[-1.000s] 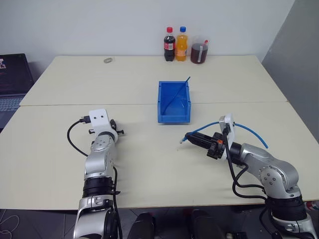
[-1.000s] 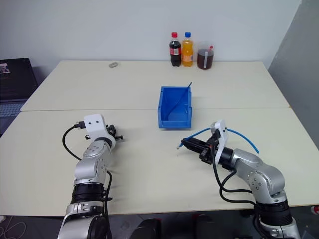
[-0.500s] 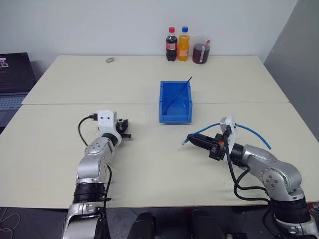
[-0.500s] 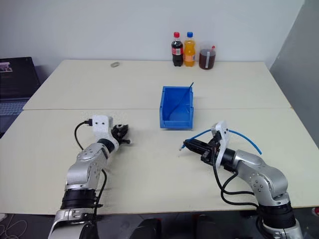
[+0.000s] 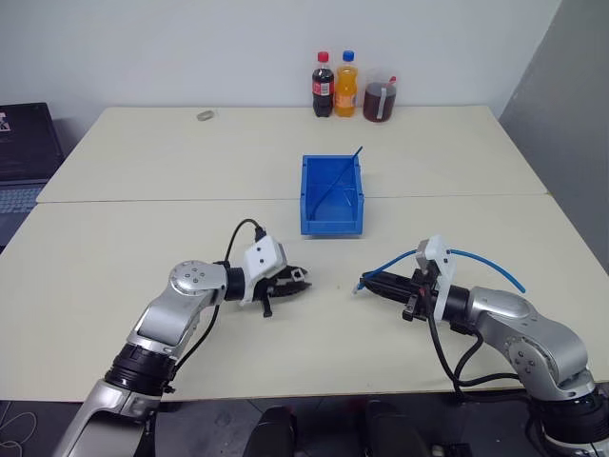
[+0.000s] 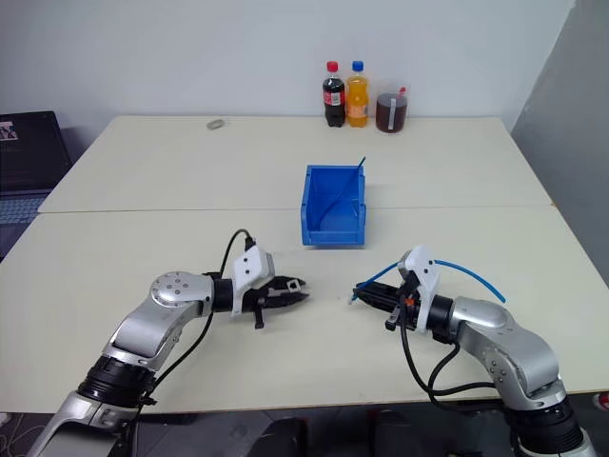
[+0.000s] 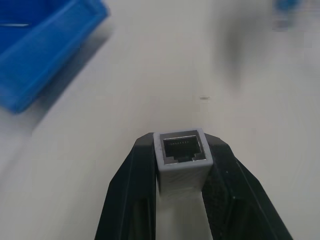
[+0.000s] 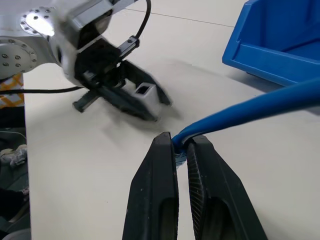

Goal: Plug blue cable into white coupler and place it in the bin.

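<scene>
My left gripper (image 5: 301,283) is shut on the white coupler (image 7: 181,155), a small boxy block with its dark socket facing outward. The gripper hangs low over the near table and points right, toward my right gripper (image 5: 365,284). That one is shut on the blue cable (image 5: 478,257) just behind its plug end, and the cord arcs back over the wrist. A short gap separates the two gripper tips. In the right wrist view the coupler (image 8: 143,92) sits in the left gripper ahead of the cable (image 8: 250,109). The blue bin (image 5: 331,227) stands beyond both, mid-table.
A thin dark-blue rod (image 5: 341,179) leans inside the bin. Two bottles (image 5: 335,86) and a jug of red drink (image 5: 381,99) stand at the far edge. A small grey object (image 5: 206,115) lies at the far left. A laptop (image 5: 24,152) sits off the table's left.
My left arm has swung right and back, and its gripper has turned from pointing away to pointing at the right gripper with the coupler. The right gripper has barely shifted.
</scene>
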